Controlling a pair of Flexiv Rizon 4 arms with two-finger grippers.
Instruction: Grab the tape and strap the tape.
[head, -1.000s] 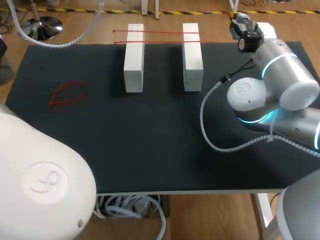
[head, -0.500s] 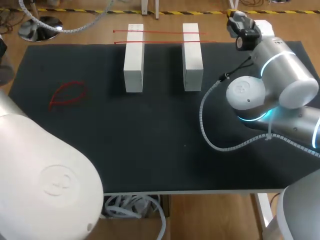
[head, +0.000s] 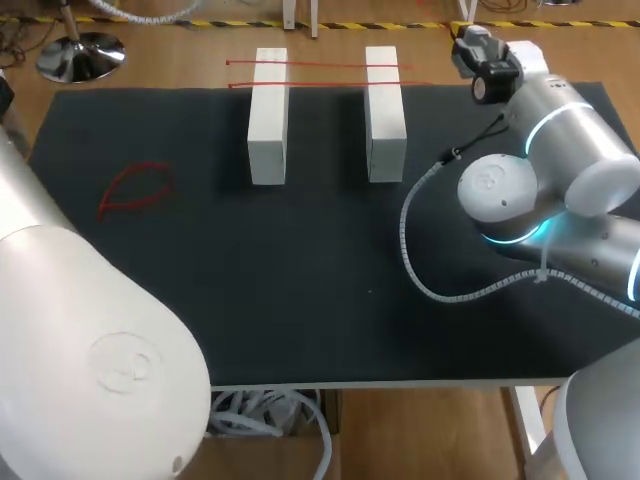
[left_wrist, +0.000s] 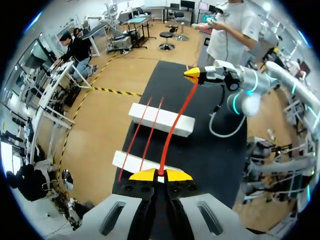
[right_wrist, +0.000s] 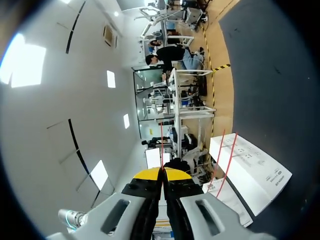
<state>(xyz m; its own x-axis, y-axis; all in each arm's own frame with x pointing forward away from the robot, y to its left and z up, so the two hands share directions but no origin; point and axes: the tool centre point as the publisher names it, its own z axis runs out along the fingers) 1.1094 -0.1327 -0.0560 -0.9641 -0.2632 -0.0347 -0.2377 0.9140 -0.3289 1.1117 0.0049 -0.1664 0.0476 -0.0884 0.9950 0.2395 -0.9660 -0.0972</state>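
In the left wrist view, one thin red tie (left_wrist: 176, 125) runs through the air from my left gripper (left_wrist: 161, 174) to my right gripper (left_wrist: 196, 75), each shut on one end. The right wrist view shows my right gripper (right_wrist: 163, 171) shut, with the same red tie (right_wrist: 161, 145) leading away from its tips. Two more red ties (head: 320, 65) lie across two white blocks (head: 268, 115) (head: 385, 112) at the table's far side. In the head view only the right arm's wrist (head: 490, 65) and gripper and the left arm's white shell (head: 90, 340) show. My left gripper is hidden there.
A looped red tie (head: 135, 188) lies on the black mat (head: 300, 280) at the left. The right arm's grey cable (head: 410, 250) hangs over the mat's right part. The mat's far edge runs under the blocks.
In the head view the left arm's white shell has swung to the right. The right arm's wrist has shifted slightly towards the far edge. Blocks and ties lie as before.
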